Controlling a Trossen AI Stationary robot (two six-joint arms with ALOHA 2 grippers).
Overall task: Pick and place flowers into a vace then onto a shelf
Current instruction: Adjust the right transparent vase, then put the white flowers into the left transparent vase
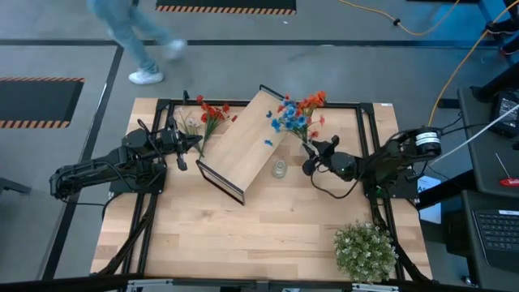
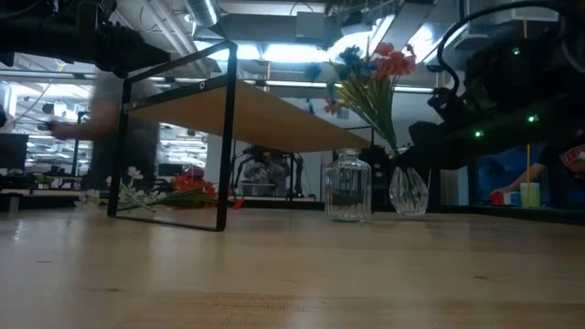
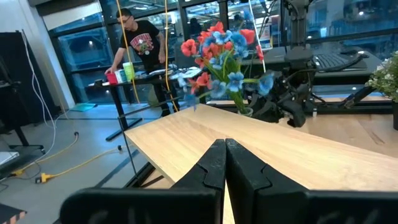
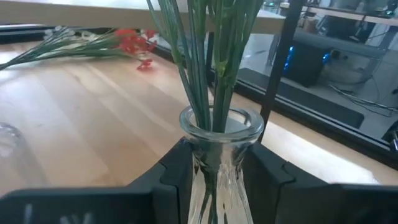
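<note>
The right gripper [image 4: 214,171] is clamping its two fingers on the neck of a glass vase [image 4: 219,140] already stuffed with flowers [image 1: 298,113] — red-orange and blue blossoms on thin green stems rising upright out of the mouth. In the high view the vase is sitting just beside the shelf's [image 1: 243,142] right-hand edge, near its upper end, with the blossoms leaning in over the board. The shelf, a light-wood board on a black wire frame, is lying at a slant across the table, its long axis running from near the bouquet down toward its lower left corner. From the gripper, then, the shelf is lying directly across the vase, on the side away from the right arm; by this judgement the coming move is letting go of the vase, stems vertical, and leaving it standing on the table beside the board.

The left gripper [image 3: 225,158] is waiting on the far side of the shelf, fingers pressed together and holding nothing, pointing across the board at the bouquet. More flowers [image 1: 209,113] are lying flat on the table just past the shelf's left edge — nearer the left arm. An empty jar [image 2: 348,187] is standing close beside the vase. Lettering is showing on the T-shirt of the man in the background.
</note>
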